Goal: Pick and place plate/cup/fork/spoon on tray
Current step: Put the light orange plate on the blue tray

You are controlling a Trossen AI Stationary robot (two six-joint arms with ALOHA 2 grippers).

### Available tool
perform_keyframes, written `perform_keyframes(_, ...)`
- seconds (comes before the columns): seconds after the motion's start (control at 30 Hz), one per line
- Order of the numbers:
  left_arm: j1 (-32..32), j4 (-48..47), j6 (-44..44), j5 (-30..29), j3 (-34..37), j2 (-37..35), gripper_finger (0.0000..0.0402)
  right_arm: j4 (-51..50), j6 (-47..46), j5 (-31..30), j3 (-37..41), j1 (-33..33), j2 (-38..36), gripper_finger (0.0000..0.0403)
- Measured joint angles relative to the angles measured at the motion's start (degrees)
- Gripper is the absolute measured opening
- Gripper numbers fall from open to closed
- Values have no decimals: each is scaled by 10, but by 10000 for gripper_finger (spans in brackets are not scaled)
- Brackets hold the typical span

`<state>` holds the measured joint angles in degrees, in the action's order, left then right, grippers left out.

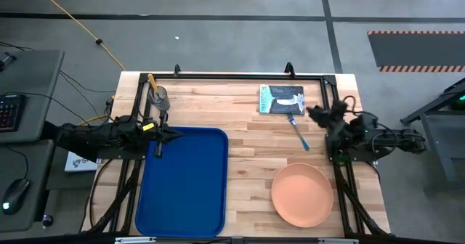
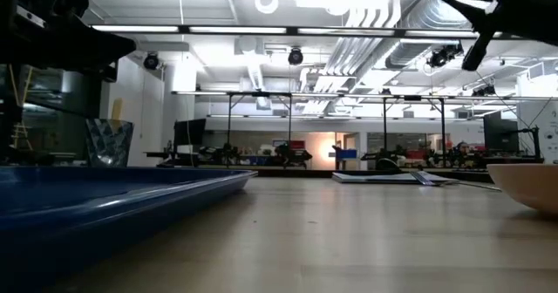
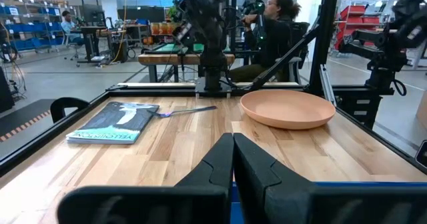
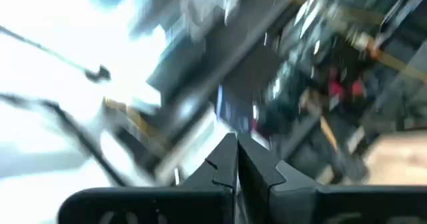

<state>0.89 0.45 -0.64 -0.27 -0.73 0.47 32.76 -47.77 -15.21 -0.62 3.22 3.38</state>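
Observation:
The blue tray [image 1: 185,182] lies at the table's near left. The salmon plate [image 1: 302,194] rests on the table at the near right and also shows in the left wrist view [image 3: 288,109]. The teal fork [image 1: 298,134] lies flat beside a teal-covered book [image 1: 280,99]. The see-through cup [image 1: 158,97] stands at the far left, the spoon's yellow handle [image 1: 150,80] sticking out of it. My left gripper [image 1: 173,135] [image 3: 233,144] is shut and empty above the tray's far edge. My right gripper [image 1: 312,113] [image 4: 236,144] is shut, empty and raised near the fork.
The book lies at the table's far side, right of the middle. A black frame runs along the table's edges [image 1: 232,75]. Bare wood lies between tray and plate [image 1: 251,164]. A person [image 3: 277,31] sits beyond the table's right side.

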Motion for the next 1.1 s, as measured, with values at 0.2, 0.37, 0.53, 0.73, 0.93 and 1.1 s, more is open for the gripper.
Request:
perform_keyframes(0.2, 0, 0, 0, 0, 0, 0, 3, 90, -2, -69, 0, 0, 7, 4)
perform_keyframes(0.37, 0, 0, 0, 0, 0, 0, 3, 106, 7, -154, -32, 0, 60, 4)
perform_keyframes(0.53, 0, 0, 0, 0, 0, 0, 3, 101, 30, -171, -106, 8, 182, 4)
perform_keyframes(0.73, 0, 0, 0, 0, 0, 0, 3, -94, 12, -61, -231, 35, 332, 8)
perform_keyframes(0.93, 0, 0, 0, 0, 0, 0, 3, -529, -6, 160, -397, 55, 433, 68)
perform_keyframes(1.1, 0, 0, 0, 0, 0, 0, 3, -816, 59, 310, -489, 35, 488, 148)
